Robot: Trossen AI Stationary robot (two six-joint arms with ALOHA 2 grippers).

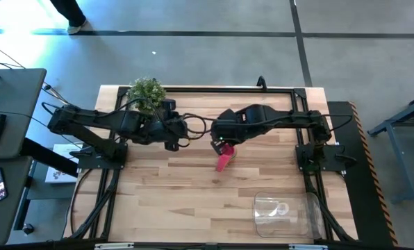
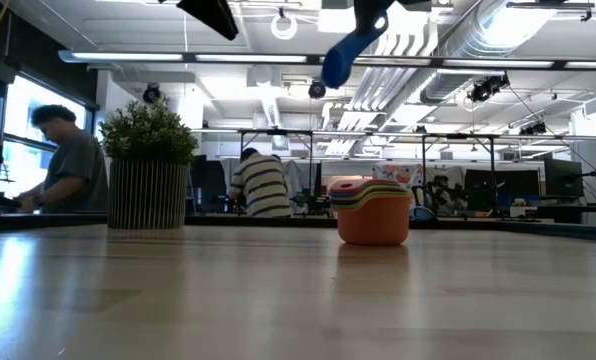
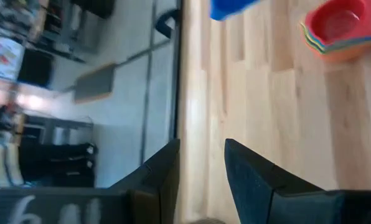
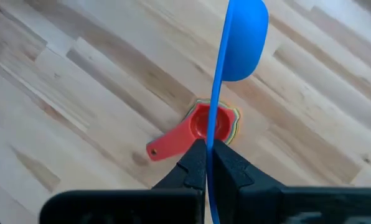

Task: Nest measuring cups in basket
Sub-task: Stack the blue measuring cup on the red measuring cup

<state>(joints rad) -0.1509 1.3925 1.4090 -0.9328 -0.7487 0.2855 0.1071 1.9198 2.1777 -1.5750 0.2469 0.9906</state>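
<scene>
The right gripper [image 4: 208,149] is holding the blue measuring cup [image 4: 240,43] by its thin handle, jaws clamped together on the handle edge, with the cup's bowl hanging out ahead of the fingers and well clear of the table [image 1: 193,194]. Directly beneath it, the stack of nested cups [image 4: 211,123] is sitting upright on the wood; the red-orange cup is showing on top, its handle [image 4: 170,142] sticking out sideways, with yellow and green rims peeking around it. In the low view the stack [image 2: 372,212] is resting flat on the tabletop with the blue cup [image 2: 350,52] suspended high above it and slightly toward the potted plant [image 2: 148,178]. In the high view the right gripper [image 1: 223,141] is hovering over the stack [image 1: 224,158], which is lying near the table's middle, well apart from the basket [image 1: 282,214]; the clear basket is sitting at the table's near edge on the right arm's side. The left gripper [image 3: 201,180] is waiting just beside the potted plant [image 1: 146,92], on the stack's far side from the right arm, its jaws standing apart with nothing between them; its own view is catching the stack [image 3: 338,28] and a corner of the blue cup [image 3: 232,7] farther off.
</scene>
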